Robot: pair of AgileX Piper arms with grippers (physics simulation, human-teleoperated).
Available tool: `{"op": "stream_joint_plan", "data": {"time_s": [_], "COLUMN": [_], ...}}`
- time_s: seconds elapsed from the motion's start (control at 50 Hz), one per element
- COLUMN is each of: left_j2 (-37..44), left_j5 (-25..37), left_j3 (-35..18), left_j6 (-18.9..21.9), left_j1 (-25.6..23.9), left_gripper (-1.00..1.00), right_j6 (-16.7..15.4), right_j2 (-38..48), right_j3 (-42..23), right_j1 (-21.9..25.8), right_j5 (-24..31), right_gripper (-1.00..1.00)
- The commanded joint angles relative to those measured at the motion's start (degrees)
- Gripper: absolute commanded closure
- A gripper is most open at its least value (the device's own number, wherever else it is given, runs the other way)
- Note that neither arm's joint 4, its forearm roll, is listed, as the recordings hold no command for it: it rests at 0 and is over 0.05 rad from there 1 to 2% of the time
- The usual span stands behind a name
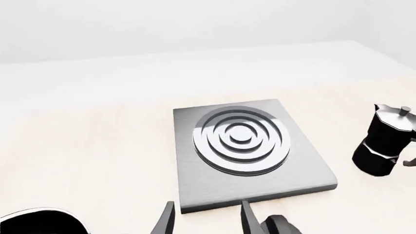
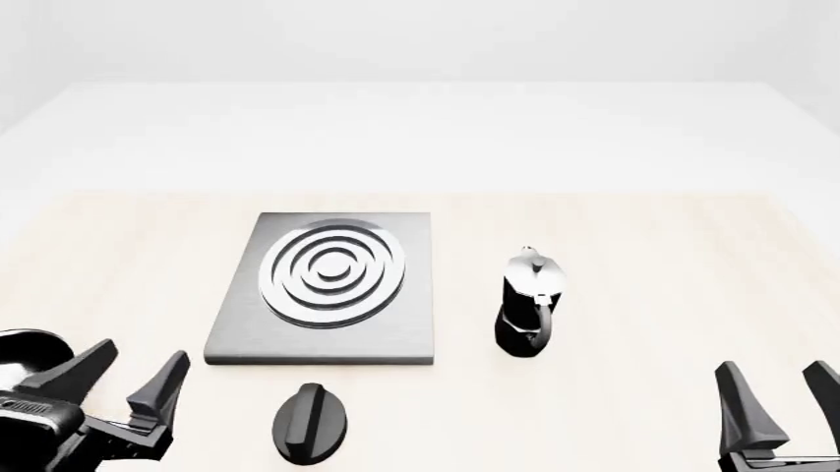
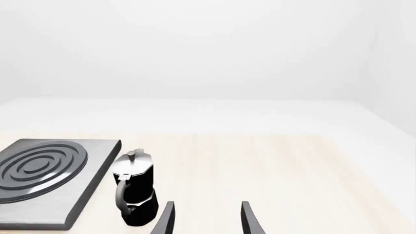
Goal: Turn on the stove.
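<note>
The stove [image 2: 329, 285] is a flat square brushed-grey slab with concentric burner rings, lying left of the table's centre. Its separate black round knob [image 2: 311, 423] with a raised ridge lies on the table just in front of the slab. My left gripper [image 2: 132, 379] is open and empty, left of the knob and in front of the slab's left corner. My right gripper [image 2: 781, 393] is open and empty at the near right, far from the stove. The left wrist view shows the slab [image 1: 240, 146] beyond the open gripper [image 1: 206, 222], with a dark edge of the knob [image 1: 281, 225] beside one finger. The right wrist view shows the slab [image 3: 39, 170] and the open gripper [image 3: 206, 219].
A small black-and-silver moka pot [image 2: 529, 303] stands upright just right of the slab; it also shows in the left wrist view [image 1: 383, 141] and the right wrist view [image 3: 133, 195]. A dark rounded shape [image 1: 39, 222] sits at the left wrist view's lower corner. The table is pale wood.
</note>
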Motion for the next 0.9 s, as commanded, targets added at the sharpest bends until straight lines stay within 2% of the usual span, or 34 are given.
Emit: {"op": "stream_joint_plan", "data": {"time_s": [0.02,0.04,0.06,0.14,0.26,0.3,0.34,0.36,0.42,0.44,0.52,0.58,0.62,0.66,0.68,0.74,0.76,0.9], "left_j2": [13.3,15.5,17.9,22.3,24.8,27.7,28.4,33.7,37.3,37.3,42.5,45.1,47.3,48.0,52.9,54.5,56.1,60.5], "left_j5": [-6.1,-7.1,-8.1,-10.0,-10.2,-10.7,-10.9,-13.0,-14.9,-15.0,-17.8,-19.5,-20.3,-20.6,-23.3,-24.5,-25.5,-28.6], "left_j3": [-1.4,-1.6,-1.8,-2.3,-3.5,-4.5,-4.8,-5.2,-5.4,-5.4,-5.5,-5.8,-6.2,-6.5,-6.8,-6.7,-6.6,-6.5], "left_j6": [-0.8,-0.6,-3.5,-4.4,-4.8,-7.1,-7.1,-9.1,-11.9,-11.9,-16.3,-17.5,-20.8,-21.0,-23.4,-24.0,-25.9,-25.9], "left_j1": [-3.9,-4.8,-6.5,-10.0,-10.6,-11.1,-10.7,-13.0,-15.7,-15.7,-17.6,-18.9,-20.4,-20.6,-22.2,-22.4,-23.1,-23.3], "left_gripper": [-1.00,-1.00,-1.00,-1.00,-1.00,-1.00,-1.00,-1.00,-1.00,-1.00,-1.00,-1.00,-1.00,-1.00,-1.00,-1.00,-1.00,-1.00], "right_j6": [-0.1,-0.1,-0.2,-0.1,-0.1,0.0,0.1,0.1,0.2,0.2,0.3,0.4,0.4,0.5,0.7,0.7,0.8,1.0], "right_j2": [0.0,0.0,0.1,0.2,0.1,0.1,0.2,0.7,0.2,0.2,0.6,0.7,0.6,0.3,0.5,0.6,0.5,0.1], "right_j3": [0.0,0.0,0.0,0.0,0.0,0.0,0.0,0.0,0.0,0.0,0.0,0.0,0.0,0.1,0.1,0.1,0.1,0.1], "right_j1": [0.1,0.1,0.1,0.2,0.2,0.2,0.3,0.3,0.4,0.4,0.4,0.4,0.4,0.4,0.4,0.4,0.4,0.4], "right_j5": [0.1,0.1,0.0,0.0,0.0,0.0,-0.1,-0.5,-0.1,-0.1,-0.4,-0.6,-0.5,-0.3,-0.4,-0.5,-0.5,-0.1], "right_gripper": [-1.00,-1.00,-1.00,-1.00,-1.00,-1.00,-1.00,-1.00,-1.00,-1.00,-1.00,-1.00,-1.00,-1.00,-1.00,-1.00,-1.00,-1.00]}}
